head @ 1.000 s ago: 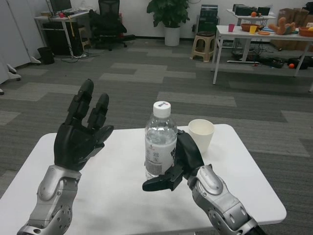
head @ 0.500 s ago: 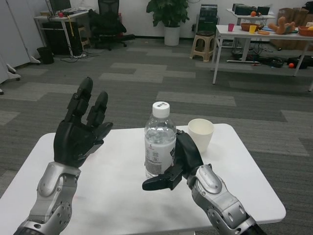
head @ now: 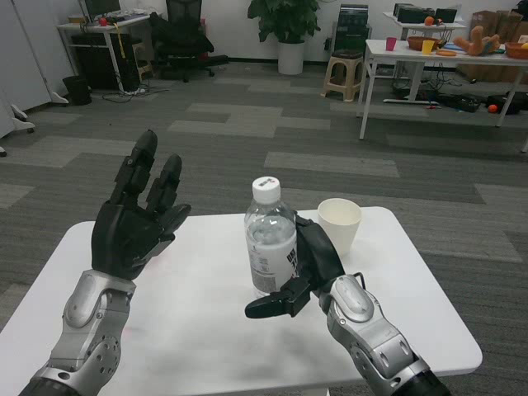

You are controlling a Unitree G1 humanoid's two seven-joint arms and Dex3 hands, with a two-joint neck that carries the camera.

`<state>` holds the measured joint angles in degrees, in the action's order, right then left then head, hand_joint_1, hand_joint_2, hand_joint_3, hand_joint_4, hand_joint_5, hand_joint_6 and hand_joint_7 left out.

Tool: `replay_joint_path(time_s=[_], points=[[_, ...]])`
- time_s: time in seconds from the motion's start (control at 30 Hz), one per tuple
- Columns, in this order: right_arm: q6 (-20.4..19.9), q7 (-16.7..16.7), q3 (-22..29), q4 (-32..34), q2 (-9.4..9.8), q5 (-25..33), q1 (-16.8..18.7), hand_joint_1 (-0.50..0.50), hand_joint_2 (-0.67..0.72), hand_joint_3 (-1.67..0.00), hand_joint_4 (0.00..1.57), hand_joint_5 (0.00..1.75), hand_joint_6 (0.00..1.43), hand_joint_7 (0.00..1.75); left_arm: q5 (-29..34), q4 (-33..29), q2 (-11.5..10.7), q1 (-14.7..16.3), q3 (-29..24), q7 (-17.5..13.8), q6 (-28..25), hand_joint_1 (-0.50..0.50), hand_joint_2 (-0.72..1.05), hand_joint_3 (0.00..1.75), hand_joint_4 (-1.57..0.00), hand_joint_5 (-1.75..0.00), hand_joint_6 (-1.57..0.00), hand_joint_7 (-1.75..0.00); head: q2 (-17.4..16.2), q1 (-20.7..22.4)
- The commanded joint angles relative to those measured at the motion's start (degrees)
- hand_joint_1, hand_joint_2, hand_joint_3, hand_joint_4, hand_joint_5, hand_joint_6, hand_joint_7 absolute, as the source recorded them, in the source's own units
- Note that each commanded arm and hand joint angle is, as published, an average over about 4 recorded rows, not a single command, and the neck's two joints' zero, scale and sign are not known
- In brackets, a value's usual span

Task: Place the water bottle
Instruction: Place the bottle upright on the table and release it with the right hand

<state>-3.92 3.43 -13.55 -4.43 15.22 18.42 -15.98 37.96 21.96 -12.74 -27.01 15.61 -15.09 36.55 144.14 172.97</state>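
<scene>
A clear water bottle (head: pixel 271 242) with a white cap is seen upright near the centre of the white table (head: pixel 396 305), gripped from its right side by the right hand (head: pixel 307 268). A white paper cup (head: pixel 339 224) stands just behind. The left hand (head: pixel 136 227) is raised, fingers spread, holding nothing.

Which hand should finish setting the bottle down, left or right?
Right. The right hand already wraps the water bottle, upright over the white table beside the paper cup. The left hand is raised, open, apart from the bottle.
</scene>
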Motion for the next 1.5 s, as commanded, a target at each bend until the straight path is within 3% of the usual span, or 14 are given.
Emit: replay_joint_path(time_s=[0.03, 0.33, 0.87, 1.27, 1.5], points=[[-4.83, 0.26, 1.73, -3.26, -0.37, -0.84, -1.47, 0.42, 0.15, -0.79, 1.37, 1.65, 0.57, 1.61, 0.62, -0.08, -1.15, -0.90, 0.39, 0.19, 0.19, -0.50, 0.89, 0.09, 0.00, 0.00, 0.00, 0.00, 0.17, -0.12], [-10.50, 0.09, 1.64, -12.70, -0.72, 0.57, -2.48, 0.42, 0.15, -0.79, 1.37, 1.65, 0.60, 1.61, 1.06, -0.08, -1.10, -0.77, 0.96, 0.24, 0.19, -0.50, 0.87, 0.09, 0.00, 0.00, 0.00, 0.00, -0.77, -1.45], [-15.73, -2.81, -0.86, -24.44, -1.95, 1.62, -2.22, 0.42, 0.15, -0.79, 1.40, 1.65, 0.60, 1.61, 1.28, -0.60, -0.49, 0.68, 1.36, 0.24, 0.36, -0.50, 0.87, 0.09, 0.00, 0.00, 0.00, 0.00, -0.72, -1.21], [-16.47, -3.60, -1.30, -26.59, -2.30, 1.80, -2.22, 0.42, 0.15, -0.79, 1.40, 1.55, 0.65, 1.59, 0.88, -0.43, 0.08, 0.55, 1.18, 0.24, 0.36, -0.50, 0.87, 0.09, 0.00, 0.00, 0.00, 0.00, -0.21, -1.69], [-16.74, -5.27, -1.26, -27.73, -2.44, 3.43, -2.22, 0.42, 0.15, -0.79, 1.28, 1.43, 0.63, 1.47, 0.71, 0.01, 0.35, -0.11, 1.09, 0.24, 0.36, -0.50, 0.87, 0.09, 0.00, 0.00, 0.00, 0.00, -0.28, -1.81]])
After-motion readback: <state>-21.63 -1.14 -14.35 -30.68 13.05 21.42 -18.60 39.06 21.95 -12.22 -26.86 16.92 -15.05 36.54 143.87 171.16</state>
